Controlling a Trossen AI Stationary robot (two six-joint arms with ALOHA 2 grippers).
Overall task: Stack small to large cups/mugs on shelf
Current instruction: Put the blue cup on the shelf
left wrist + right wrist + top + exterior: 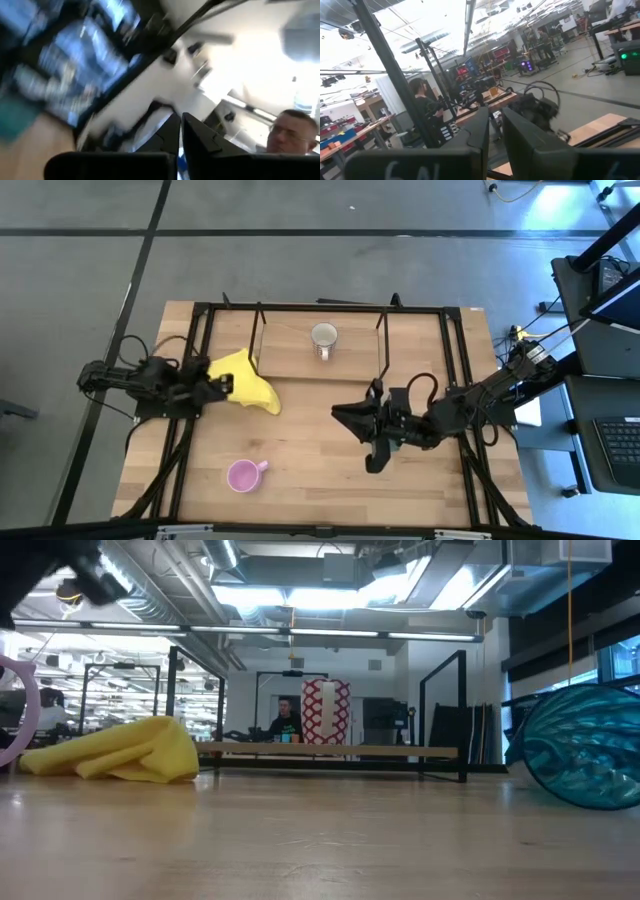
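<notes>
In the high view the shelf spans the upper middle of the table, with the handled mug standing on it at about its centre. A crumpled cloth lies at the shelf's lower left corner, just beside the left gripper, while a second handled mug sits alone near the bottom edge, left of centre. The right gripper lies below the shelf's right end, and in the low view the tumbler lies on its side at the right edge.

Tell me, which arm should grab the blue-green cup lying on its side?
Probably the right. The teal tumbler lies over on the right, the side where the right gripper hovers; the left gripper sits by the yellow cloth.
</notes>
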